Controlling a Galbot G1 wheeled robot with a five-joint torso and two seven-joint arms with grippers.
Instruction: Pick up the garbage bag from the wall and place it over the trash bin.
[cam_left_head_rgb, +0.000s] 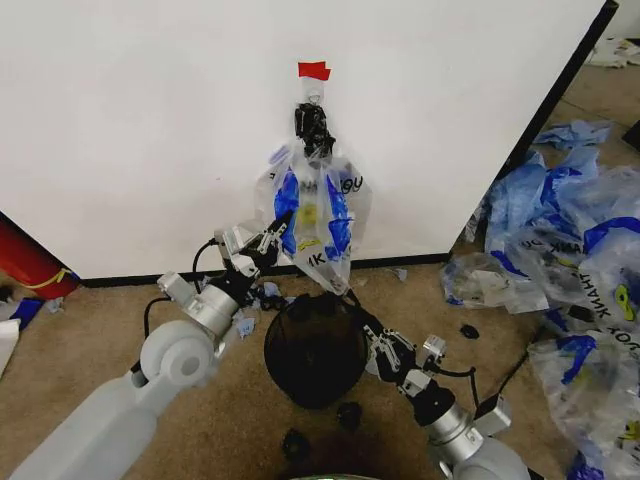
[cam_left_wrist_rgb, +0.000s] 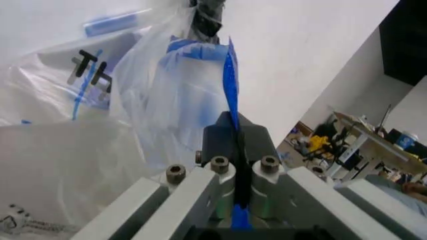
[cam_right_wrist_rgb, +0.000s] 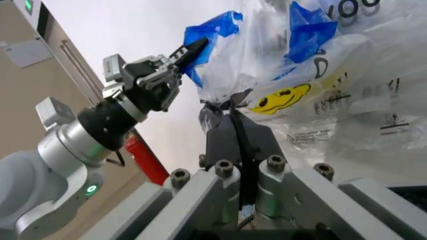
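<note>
Both grippers' fingers, left (cam_left_head_rgb: 283, 222) and right (cam_left_head_rgb: 352, 303), pinch the garbage bag (cam_left_head_rgb: 318, 215).

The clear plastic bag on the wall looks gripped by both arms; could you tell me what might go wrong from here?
1. The thin clear plastic garbage bag with blue handles hangs from a black clip on the white wall panel; pulling may tear it.
2. The left tool pinches only a blue handle edge and could slip.
3. The right tool holds the bag's bottom above the black wire-mesh trash bin; the bag may bunch rather than open.
</note>
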